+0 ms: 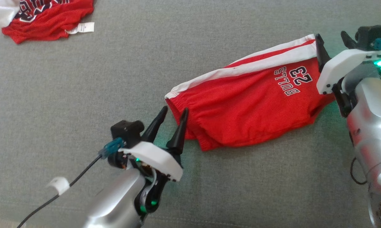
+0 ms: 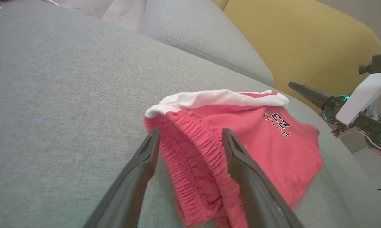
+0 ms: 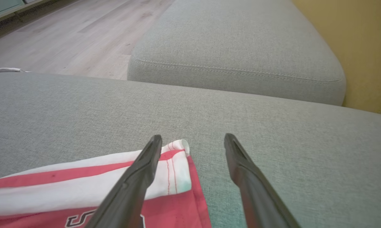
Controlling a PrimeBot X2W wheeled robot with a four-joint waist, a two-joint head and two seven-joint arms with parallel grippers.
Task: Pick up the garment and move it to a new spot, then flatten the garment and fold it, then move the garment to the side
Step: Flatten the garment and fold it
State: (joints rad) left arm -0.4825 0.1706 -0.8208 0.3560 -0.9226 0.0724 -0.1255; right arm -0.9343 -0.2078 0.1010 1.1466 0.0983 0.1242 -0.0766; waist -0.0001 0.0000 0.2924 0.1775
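The garment [image 1: 247, 98] is a pair of red shorts with white side stripes and "BULLS 23" print, lying folded on the grey cushion [image 1: 83, 95]. My left gripper [image 1: 175, 110] stands open at its elastic waistband end; in the left wrist view the gathered waistband [image 2: 190, 164] lies under and between the spread fingers of this gripper [image 2: 189, 133]. My right gripper [image 1: 331, 34] is open at the striped hem end. In the right wrist view the hem corner [image 3: 178, 164] lies beside the left finger of this gripper [image 3: 192, 136], with nothing gripped.
Another red garment [image 1: 48, 15] with a white label lies at the cushion's far left corner. A black cable [image 1: 67, 183] trails from my left wrist. A second grey cushion [image 3: 234, 47], a yellow sofa back [image 2: 304, 41] and wooden floor [image 3: 67, 38] lie beyond.
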